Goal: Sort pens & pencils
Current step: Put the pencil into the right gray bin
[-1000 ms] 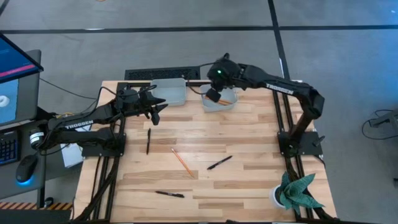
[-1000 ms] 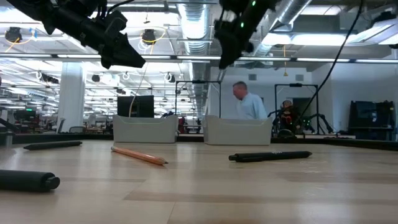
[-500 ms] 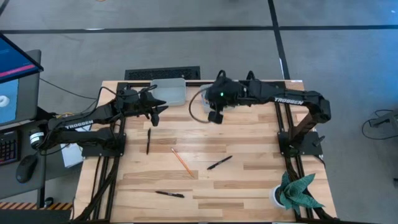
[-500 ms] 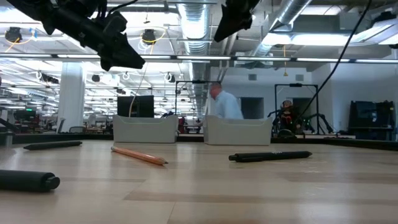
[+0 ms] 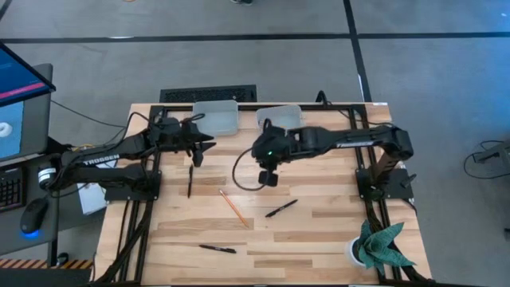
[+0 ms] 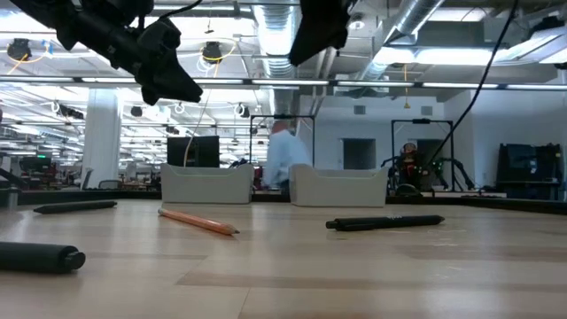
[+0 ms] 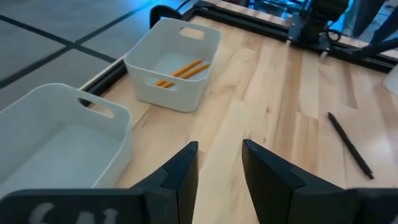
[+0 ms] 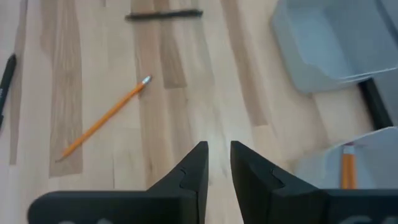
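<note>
One orange pencil [image 5: 233,206] lies flat on the wooden table near its middle, also seen in the right wrist view [image 8: 106,116] and the low view [image 6: 199,221]. More orange pencils [image 7: 180,71] lie inside the right white bin [image 5: 280,114]. The left white bin [image 5: 217,117] looks bare. Three black pens lie flat: one on the left [image 5: 190,179], one right of centre [image 5: 281,208], one near the front edge [image 5: 217,249]. My right gripper [image 5: 267,177] hovers open above the table's middle, between the bins and the pencil. My left gripper [image 5: 199,147] hovers open near the left bin.
A green potted plant [image 5: 376,244] stands at the near right corner. A black strip [image 5: 207,94] lies beyond the far edge behind the bins. Bare wood stretches between the scattered pens. A person walks in the room behind the table [image 6: 279,159].
My right gripper has swung from above the right bin toward the near edge and somewhat leftward, ending over the middle of the table. The pens and the pencil on the table have stayed in place.
</note>
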